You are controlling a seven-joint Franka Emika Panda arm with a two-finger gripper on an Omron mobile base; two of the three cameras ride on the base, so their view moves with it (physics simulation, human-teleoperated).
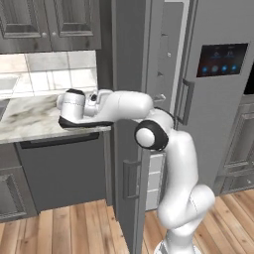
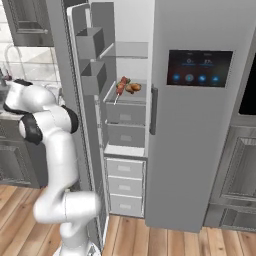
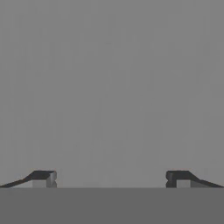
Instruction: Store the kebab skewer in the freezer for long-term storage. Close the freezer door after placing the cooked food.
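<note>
The gripper (image 3: 109, 179) has its jaws spread wide, with nothing between them; the two dark finger tips (image 3: 43, 178) stand far apart at the bottom of the hand view. Directly ahead of them is a plain flat grey surface (no edge or seam visible, so contact cannot be judged).

In the left base view the arm (image 1: 163, 149) reaches leftward from its elbow, with the hand end level with the outer face of the freezer door (image 1: 128, 99). The door stands open, swung out toward the cameras, and a dark vertical handle (image 1: 130, 179) sits low on its outer face. Beside the hand lies a marble counter (image 1: 30, 119) with a tiled backsplash behind it.

In the right base view the freezer (image 2: 125, 65) is open, white inside, with grey bins (image 2: 90, 45) on the inner face of the door. The kebab skewer (image 2: 126, 87) lies on a shelf inside the freezer, above two grey drawers (image 2: 126, 114). Three white drawers (image 2: 125, 186) occupy the lower section. To the right is the neighbouring fridge door with a black touchscreen panel (image 2: 199, 67). The floor (image 2: 165, 242) is wood plank.
</note>
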